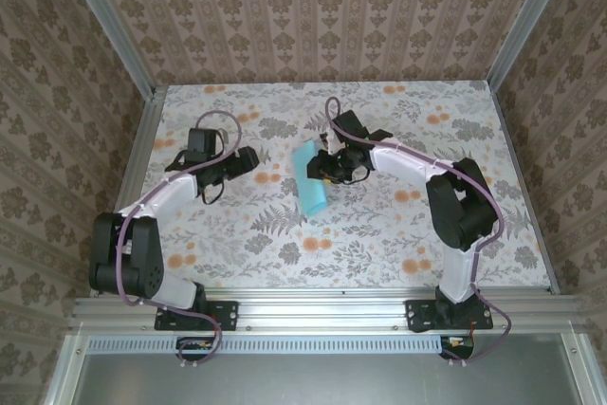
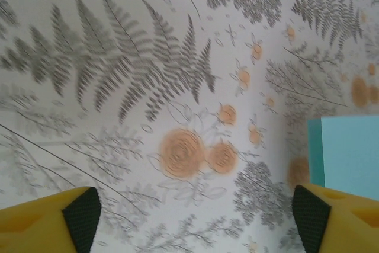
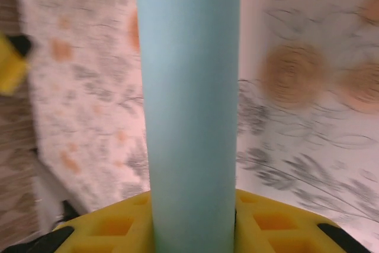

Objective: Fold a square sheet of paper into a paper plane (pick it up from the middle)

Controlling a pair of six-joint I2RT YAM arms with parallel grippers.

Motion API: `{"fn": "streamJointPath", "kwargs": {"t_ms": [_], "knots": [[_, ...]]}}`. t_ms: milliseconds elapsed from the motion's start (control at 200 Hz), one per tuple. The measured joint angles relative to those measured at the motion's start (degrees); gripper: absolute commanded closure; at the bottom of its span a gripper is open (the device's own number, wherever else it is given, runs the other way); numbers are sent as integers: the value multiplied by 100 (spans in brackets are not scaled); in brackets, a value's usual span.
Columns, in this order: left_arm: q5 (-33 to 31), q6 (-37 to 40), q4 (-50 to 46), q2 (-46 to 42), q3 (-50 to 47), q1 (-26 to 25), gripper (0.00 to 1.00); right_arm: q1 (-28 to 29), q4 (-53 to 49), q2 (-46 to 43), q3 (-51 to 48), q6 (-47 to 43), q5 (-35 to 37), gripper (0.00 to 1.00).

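Walls: beige-brown damask wallpaper panels (image 1: 313,7) enclose the table on three sides.
Table: flat top printed with grey ferns and orange flowers (image 1: 379,253).
Rail: a silver aluminium rail (image 1: 322,308) runs along the near edge and carries both arm bases.
Right arm: white-and-black jointed arm (image 1: 455,201), reaching leftward to the middle of the table.
Left arm: matching white-and-black arm (image 1: 156,204), reaching toward the far left-centre of the table.
Sheet: thin turquoise-blue square sheet of paper (image 1: 310,182), near the table's centre and between the two pincers. It is not flat. In the right wrist view it rises as a rounded ridge (image 3: 189,87). In the left wrist view a flat corner shows at the right edge (image 2: 349,152).
Right pincer: narrow (image 1: 329,166) (image 3: 192,229). Its yellow fingers (image 3: 112,226) are drawn in against both sides of the sheet, holding it at its right side.
Left pincer: wide (image 1: 250,156) (image 2: 195,220). Nothing lies between its black pads (image 2: 83,217). It sits over bare print, left of the sheet and apart from it.
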Motion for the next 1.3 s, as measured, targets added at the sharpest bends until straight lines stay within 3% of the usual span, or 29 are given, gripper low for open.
{"fn": "streamJointPath", "kwargs": {"t_ms": [260,850,1305], "knots": [[498,-658,654,232,-236,-621,38,-306,1001,76,-511,466,-538,68],[903,-1237,1333,1718,396,-1709,78,-503,1064,610,-977,417,-516,69],[933,-1250,1250,2448,1032,-1956,91,-562,1156,636,-1067,400,-516,69]]}}
